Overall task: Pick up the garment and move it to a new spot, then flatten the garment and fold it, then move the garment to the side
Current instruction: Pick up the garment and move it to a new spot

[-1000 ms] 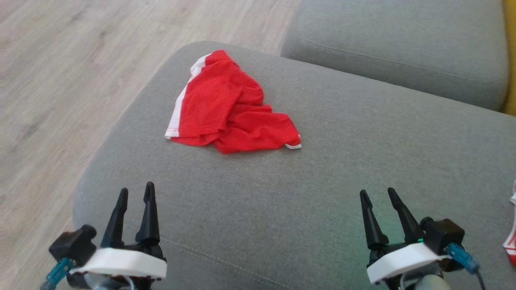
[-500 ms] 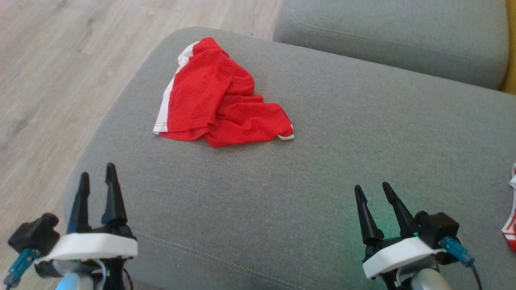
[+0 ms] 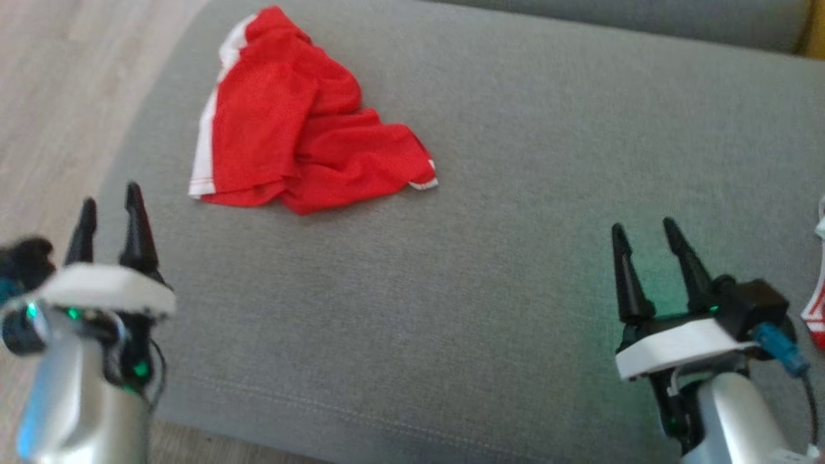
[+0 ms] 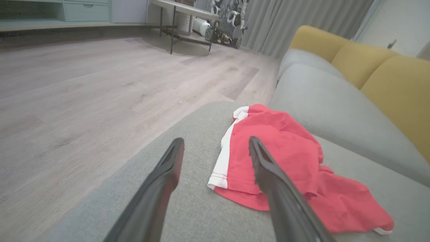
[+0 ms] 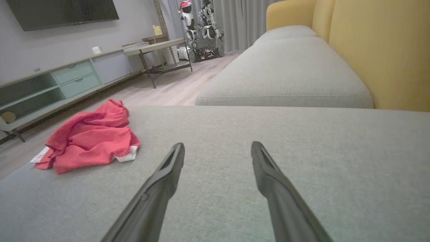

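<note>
A crumpled red garment with white trim lies on the grey sofa cushion toward its far left corner; it also appears as the red heap in the left wrist view and the red heap in the right wrist view. My left gripper stands open above the cushion's near left edge, short of the garment's white hem. My right gripper is open over the cushion's near right, well away from the garment. Both hold nothing.
Wood floor drops off left of the cushion. A second grey cushion and yellow backrest lie beyond. Another red-and-white cloth peeks in at the right edge. A low cabinet and a table stand across the room.
The head camera has tilted down and shifted, so the garment sits higher in view. My left gripper has moved left to the cushion's edge; my right gripper has shifted slightly at about the same height.
</note>
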{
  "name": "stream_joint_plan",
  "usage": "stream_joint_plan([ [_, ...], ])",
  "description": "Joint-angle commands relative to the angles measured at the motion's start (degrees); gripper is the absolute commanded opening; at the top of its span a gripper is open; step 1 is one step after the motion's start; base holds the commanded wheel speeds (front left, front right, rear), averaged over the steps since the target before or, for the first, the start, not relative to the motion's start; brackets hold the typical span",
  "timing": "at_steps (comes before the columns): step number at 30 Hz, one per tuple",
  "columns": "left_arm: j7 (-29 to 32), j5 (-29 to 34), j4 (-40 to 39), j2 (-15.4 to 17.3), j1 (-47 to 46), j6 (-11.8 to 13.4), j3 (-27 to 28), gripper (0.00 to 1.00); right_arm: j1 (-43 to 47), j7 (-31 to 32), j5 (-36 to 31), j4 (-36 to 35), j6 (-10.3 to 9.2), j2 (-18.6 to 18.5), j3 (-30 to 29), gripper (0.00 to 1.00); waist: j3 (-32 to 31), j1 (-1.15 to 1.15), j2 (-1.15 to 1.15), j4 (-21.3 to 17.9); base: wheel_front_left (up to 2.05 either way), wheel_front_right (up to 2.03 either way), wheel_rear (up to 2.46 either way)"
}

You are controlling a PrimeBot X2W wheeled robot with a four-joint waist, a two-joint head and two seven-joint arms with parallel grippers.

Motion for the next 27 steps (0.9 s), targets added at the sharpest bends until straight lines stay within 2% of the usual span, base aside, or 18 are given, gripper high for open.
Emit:
stream_joint_plan([
  [1,0.9,0.2,-0.6,2.6,-3.5,-0.1,1.8,1.0,-2.1,0.3,-0.6,-2.5,-0.05,-0.2,0.9,1.0,2.4,0.0,0.0,-2.0,0.0,0.0,0.0],
  [8,10.9,0.5,12.7,9.3,-14.6,-1.2,-1.1,1.0,-3.2,2.6,-2.5,-8.1,-0.05,-0.2,-1.8,1.0,6.7,0.0,0.0,-5.1,0.0,0.0,0.0],
  [12,16.3,1.0,19.5,12.0,-18.9,-1.6,-4.0,1.0,-3.4,3.5,-3.1,-10.0,-0.05,-0.2,-1.8,1.0,8.2,0.0,0.0,-6.5,0.0,0.0,0.0],
  [15,17.9,1.3,23.3,13.6,-21.6,-1.7,-5.6,1.0,-3.5,3.9,-3.2,-10.9,-0.05,-0.2,-1.6,1.0,9.1,0.0,0.0,-7.6,0.0,0.0,0.0],
  [22,20.9,2.0,30.9,16.0,-26.3,-1.9,-9.1,1.0,-3.1,4.2,-3.5,-12.0,-0.05,-0.2,-1.4,1.0,10.7,0.0,0.0,-9.4,0.0,0.0,0.0],
  [27,22.8,1.5,35.2,16.3,-28.5,-1.9,-10.9,1.0,-3.3,4.3,-3.6,-12.4,-0.05,-0.2,-1.3,1.0,11.3,0.0,0.0,-10.1,0.0,0.0,0.0],
])
